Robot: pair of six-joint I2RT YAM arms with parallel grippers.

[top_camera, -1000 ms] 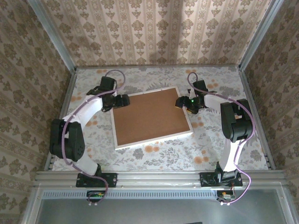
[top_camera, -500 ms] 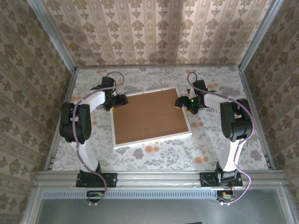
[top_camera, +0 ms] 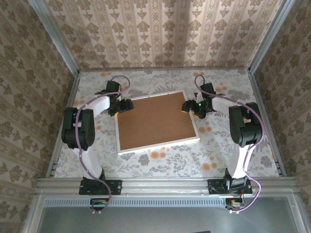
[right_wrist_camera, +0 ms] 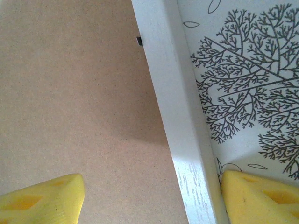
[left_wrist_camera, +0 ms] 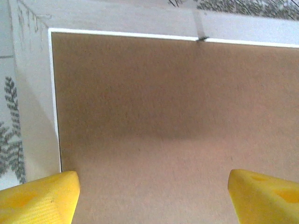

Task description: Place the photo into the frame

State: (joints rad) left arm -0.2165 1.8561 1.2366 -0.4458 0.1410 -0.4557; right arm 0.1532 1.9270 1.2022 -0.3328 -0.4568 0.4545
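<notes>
The frame (top_camera: 160, 146) lies flat, back up, mid-table (top_camera: 165, 165), turned a little so its right end sits farther away. The left claw (top_camera: 127, 104) is at its far left corner and the right claw (top_camera: 187, 107) at its far right corner. Both claws are spread wide and grip nothing.

A brown board (top_camera: 156, 121) fills the frame up to the white rim. What lies under it cannot be told.

The left wrist view looks down on the board's corner, with the pale rim (left_wrist_camera: 35, 116) on two sides and a small dark tab (left_wrist_camera: 201, 38) at the board's edge. One yellow finger (left_wrist_camera: 39, 198) is at the rim and the other is over the board.

The right wrist view shows the claw straddling the rim (right_wrist_camera: 173, 102), one finger (right_wrist_camera: 42, 196) over the board and the other over the tree-print table. Whether any finger touches cannot be told.
</notes>
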